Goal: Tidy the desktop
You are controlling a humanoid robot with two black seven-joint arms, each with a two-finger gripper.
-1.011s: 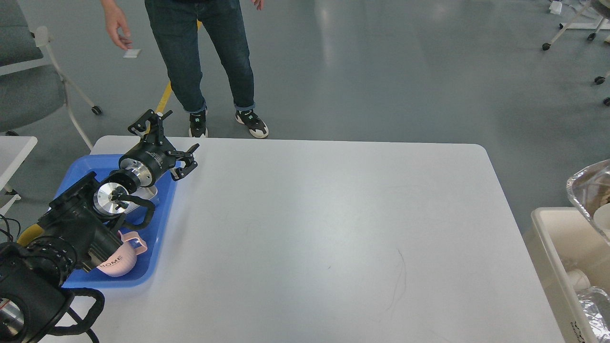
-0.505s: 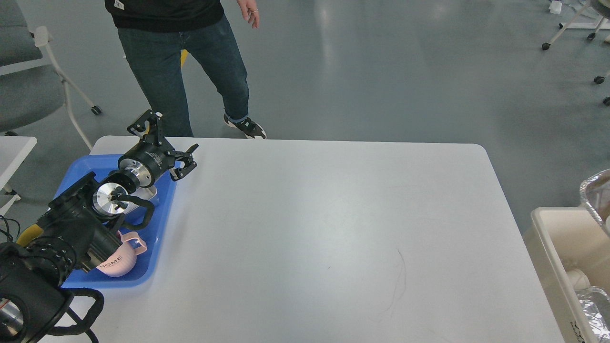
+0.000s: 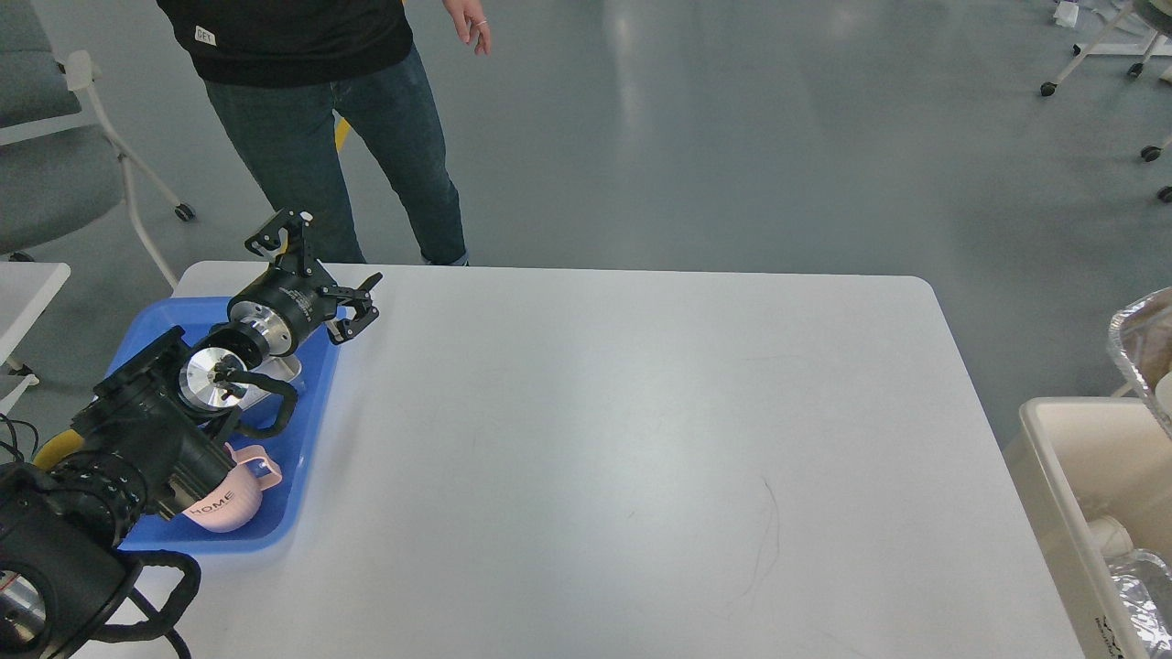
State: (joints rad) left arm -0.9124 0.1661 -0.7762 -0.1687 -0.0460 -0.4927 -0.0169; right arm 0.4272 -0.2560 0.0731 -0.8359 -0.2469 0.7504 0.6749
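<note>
Item: desktop (image 3: 623, 439). You find it directly beneath and mostly to the right of the left gripper (image 3: 325, 275), which hangs over the far left corner with its two black fingers (image 3: 357, 316) spread apart and nothing between them. The jaws point away from you toward the far edge, one finger raised, the other lower but still well above the white surface; the lower one does not touch the top.

Orientation: the long axis of the desktop runs left to right across your view, crosswise to the direction in which the jaws point. The short axis runs from your near side to the far edge.

Appearance: white, matte, rectangular, with rounded far corners. Faint dark scuff lines (image 3: 765, 540) lie well to the right of the jaws and nearer to you, in the right half of the surface.

Adjoining items: a blue plastic tray (image 3: 307, 430) sits on the left end of the top, just behind and below the jaws, under the left arm. In it, near your side, lies a pink cup (image 3: 229, 499) lettered HOME, partly covered by the arm.

Beyond the far edge, past the jaws, a person (image 3: 311, 110) in jeans and a black shirt stands on the grey floor. A beige bin (image 3: 1080, 476) stands off the right end, well apart from the jaws.

Right gripper: not seen.
</note>
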